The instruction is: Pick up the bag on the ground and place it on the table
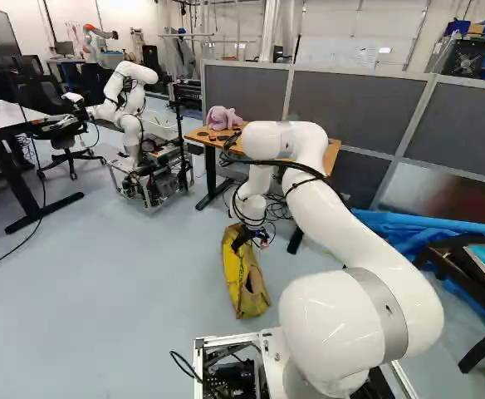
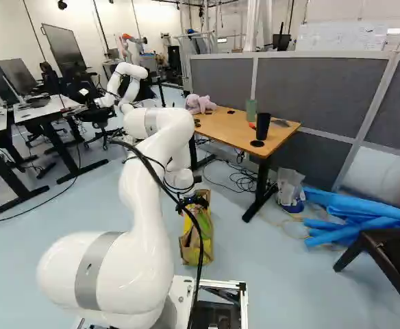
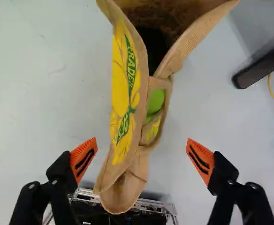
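Observation:
In the left base view my gripper (image 1: pixel 249 238) is over the upper part of the yellow and tan bag (image 1: pixel 244 278), which rests on the floor. The right base view shows the same bag (image 2: pixel 197 240) partly behind my arm's cable. Seen from the wrist, my gripper (image 3: pixel 141 159) stands wide open, orange pads on either side of the bag (image 3: pixel 126 98), touching neither side. The bag's mouth gapes ahead of the fingers, with something green inside. The wooden table (image 2: pixel 282 132) stands beyond the bag.
On the table are a pink plush toy (image 2: pixel 200 104), a black cup (image 2: pixel 262 126) and a green cup (image 2: pixel 251 110). A table leg (image 3: pixel 261 65) stands near the bag. Blue rolls (image 2: pixel 364 212) lie to the right. Another robot (image 1: pixel 130 108) stands further back.

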Robot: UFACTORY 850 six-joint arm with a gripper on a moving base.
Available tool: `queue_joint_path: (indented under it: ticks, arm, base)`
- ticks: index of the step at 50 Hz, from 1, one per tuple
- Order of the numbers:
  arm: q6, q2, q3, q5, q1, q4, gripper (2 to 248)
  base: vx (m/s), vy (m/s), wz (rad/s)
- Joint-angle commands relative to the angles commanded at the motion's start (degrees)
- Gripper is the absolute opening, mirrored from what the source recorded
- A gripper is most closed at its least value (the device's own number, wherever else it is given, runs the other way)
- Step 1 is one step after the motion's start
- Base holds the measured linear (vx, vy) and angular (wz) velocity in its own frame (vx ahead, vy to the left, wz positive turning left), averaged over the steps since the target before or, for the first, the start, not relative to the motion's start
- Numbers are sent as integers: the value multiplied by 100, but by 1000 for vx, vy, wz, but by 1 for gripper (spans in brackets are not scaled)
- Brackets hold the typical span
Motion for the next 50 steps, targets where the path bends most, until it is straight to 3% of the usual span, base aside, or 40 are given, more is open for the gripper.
queue_joint_path:
  ticks: [50]
  arm:
    - [0,-1079,-940,0,0,0,247]
  base:
    - [0,0,0]
